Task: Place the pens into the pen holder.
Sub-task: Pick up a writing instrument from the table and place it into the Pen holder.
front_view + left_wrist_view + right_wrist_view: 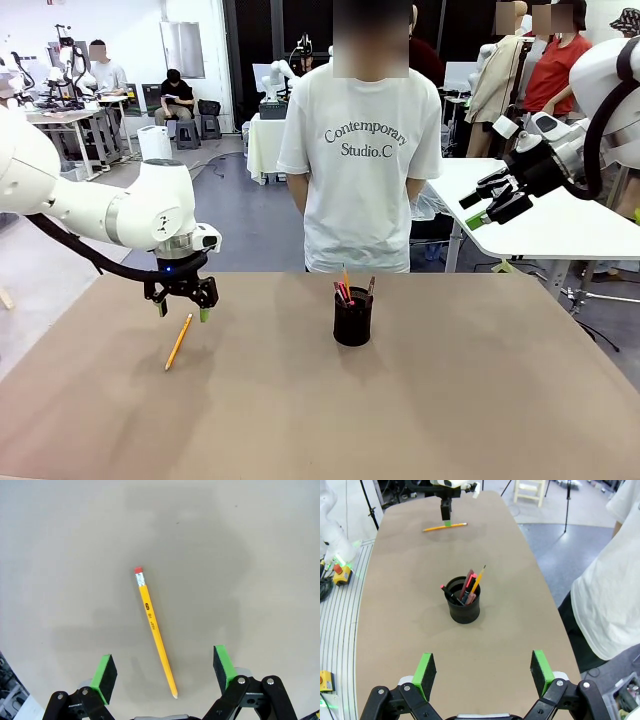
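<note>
Pick step for the one loose pencil (155, 632): it lies flat on the counter (450, 400), under the left gripper (183, 312), jaws apart. Other pens (344, 290) stand in the holder (352, 317). Right gripper (474, 210) is raised, jaws apart, empty. Next: descend, straddle shaft, close.

Black cylindrical mesh pen holder (352, 322), standing upright with round rim up, several red, pink and orange pens (345, 289) leaning inside it with ends above the rim, one yellow pencil (179, 341) with red eraser, lying flat, well apart to the holder's left
</note>
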### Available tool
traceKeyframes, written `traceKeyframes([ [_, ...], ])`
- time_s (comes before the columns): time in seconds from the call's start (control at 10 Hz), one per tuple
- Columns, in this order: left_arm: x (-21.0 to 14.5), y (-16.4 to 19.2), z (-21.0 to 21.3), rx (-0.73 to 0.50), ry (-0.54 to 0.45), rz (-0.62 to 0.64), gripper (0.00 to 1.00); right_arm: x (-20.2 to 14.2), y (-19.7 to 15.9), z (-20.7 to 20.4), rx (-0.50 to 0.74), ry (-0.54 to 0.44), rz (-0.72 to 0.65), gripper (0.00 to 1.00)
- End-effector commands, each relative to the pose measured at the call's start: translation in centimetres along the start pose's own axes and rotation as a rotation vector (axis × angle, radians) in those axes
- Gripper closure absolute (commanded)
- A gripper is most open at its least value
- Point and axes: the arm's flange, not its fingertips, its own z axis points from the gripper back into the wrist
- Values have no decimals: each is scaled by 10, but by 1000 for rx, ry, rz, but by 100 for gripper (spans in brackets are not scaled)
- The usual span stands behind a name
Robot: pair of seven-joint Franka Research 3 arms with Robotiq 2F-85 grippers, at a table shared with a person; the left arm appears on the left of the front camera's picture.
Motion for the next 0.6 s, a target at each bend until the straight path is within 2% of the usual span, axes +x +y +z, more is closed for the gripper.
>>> traceKeyframes([
  [0.0,4,7,0,-3,22,9,0,2,0,1,-3,0,4,0],
  [0.5,18,21,-20,-43,-13,10,0,2,0,1,-3,0,4,0],
])
